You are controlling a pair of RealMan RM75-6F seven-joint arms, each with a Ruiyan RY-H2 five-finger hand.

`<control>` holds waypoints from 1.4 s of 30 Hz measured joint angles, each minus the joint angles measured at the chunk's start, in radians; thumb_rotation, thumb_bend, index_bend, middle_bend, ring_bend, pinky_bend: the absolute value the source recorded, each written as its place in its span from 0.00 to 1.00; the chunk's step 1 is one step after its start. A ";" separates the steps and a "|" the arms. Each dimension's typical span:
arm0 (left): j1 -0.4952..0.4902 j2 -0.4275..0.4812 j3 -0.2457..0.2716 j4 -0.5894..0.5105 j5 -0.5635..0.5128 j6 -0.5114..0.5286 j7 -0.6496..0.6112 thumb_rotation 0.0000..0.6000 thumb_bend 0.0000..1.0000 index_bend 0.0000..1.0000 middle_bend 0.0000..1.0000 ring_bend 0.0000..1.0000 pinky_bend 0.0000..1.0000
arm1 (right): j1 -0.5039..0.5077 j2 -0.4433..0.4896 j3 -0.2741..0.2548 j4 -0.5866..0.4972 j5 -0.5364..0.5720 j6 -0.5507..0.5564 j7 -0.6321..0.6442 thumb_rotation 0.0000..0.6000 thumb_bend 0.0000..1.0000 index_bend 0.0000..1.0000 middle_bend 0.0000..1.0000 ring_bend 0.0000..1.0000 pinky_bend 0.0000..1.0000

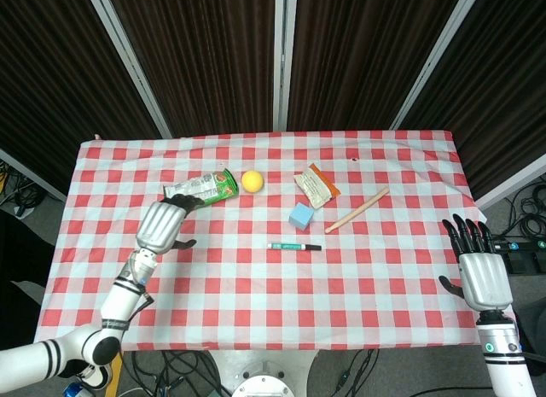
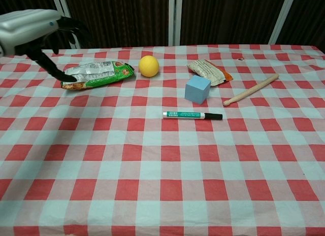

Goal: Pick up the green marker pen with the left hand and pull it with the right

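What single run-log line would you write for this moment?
left hand: open, above table, near snack bag | right hand: open, at edge | green marker pen: untouched

The robot's silver-backed left hand with black fingers (image 1: pixel 162 224) hangs above the table, its arm reaching in from the lower left corner, fingers apart and holding nothing. In the chest view the same hand (image 2: pixel 31 29) shows at upper left. The matching silver-and-black right hand (image 1: pixel 475 273) is raised palm-down at the right edge, fingers spread, empty.
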State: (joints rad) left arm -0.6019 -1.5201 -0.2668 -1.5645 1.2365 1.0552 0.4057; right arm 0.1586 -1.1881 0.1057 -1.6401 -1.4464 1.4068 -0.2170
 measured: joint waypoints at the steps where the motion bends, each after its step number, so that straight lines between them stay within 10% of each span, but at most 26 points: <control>1: -0.015 -0.018 -0.003 0.012 -0.006 -0.009 0.007 1.00 0.00 0.31 0.34 0.34 0.51 | 0.000 -0.001 -0.001 0.001 0.001 0.000 -0.001 1.00 0.03 0.00 0.00 0.00 0.01; 24: -0.211 -0.318 -0.074 0.114 -0.319 -0.007 0.274 1.00 0.06 0.46 0.49 0.74 0.78 | 0.008 -0.012 -0.008 0.031 0.012 -0.013 0.020 1.00 0.03 0.00 0.00 0.00 0.03; 42: -0.368 -0.504 -0.091 0.279 -0.434 -0.008 0.376 1.00 0.08 0.46 0.50 0.77 0.80 | 0.019 -0.024 -0.014 0.055 0.023 -0.038 0.031 1.00 0.03 0.00 0.00 0.00 0.03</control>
State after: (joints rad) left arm -0.9702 -2.0237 -0.3582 -1.2858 0.8028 1.0477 0.7821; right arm 0.1775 -1.2118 0.0920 -1.5851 -1.4232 1.3690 -0.1858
